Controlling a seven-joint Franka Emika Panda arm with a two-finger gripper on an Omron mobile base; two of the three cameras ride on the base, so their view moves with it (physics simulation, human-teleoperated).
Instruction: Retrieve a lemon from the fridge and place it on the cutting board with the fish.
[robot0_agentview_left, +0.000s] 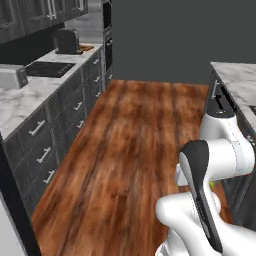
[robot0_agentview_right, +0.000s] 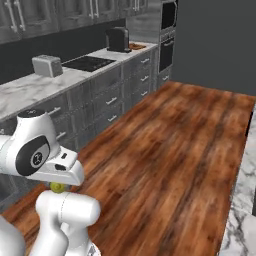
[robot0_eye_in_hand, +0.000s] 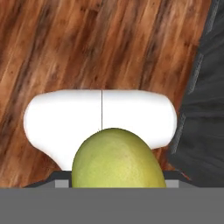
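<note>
A yellow-green lemon (robot0_eye_in_hand: 116, 159) sits between the fingers of my gripper (robot0_eye_in_hand: 116, 177), which is shut on it; the fruit hides the fingertips. The hand points down at the wooden floor, close to my own white base. From the base cameras the lemon shows as a small speck under the hand (robot0_agentview_right: 58, 187) (robot0_agentview_left: 212, 184). The reddish-brown cutting board (robot0_agentview_left: 86, 48) (robot0_agentview_right: 136, 47) lies at the far end of the left counter, beside the black coffee machine, a long way from the gripper. The fish cannot be made out at this distance. A black upright edge (robot0_agentview_left: 17, 200) at lower left may be the fridge.
The left marbled counter (robot0_agentview_left: 20, 102) carries a coffee machine (robot0_agentview_left: 66, 41), a black cooktop (robot0_agentview_left: 50, 68) and a grey toaster (robot0_agentview_right: 46, 65). A wall oven (robot0_agentview_right: 167, 30) stands past it. An island counter (robot0_agentview_left: 240, 80) runs along the right. Wooden floor (robot0_agentview_left: 130, 145) lies between them.
</note>
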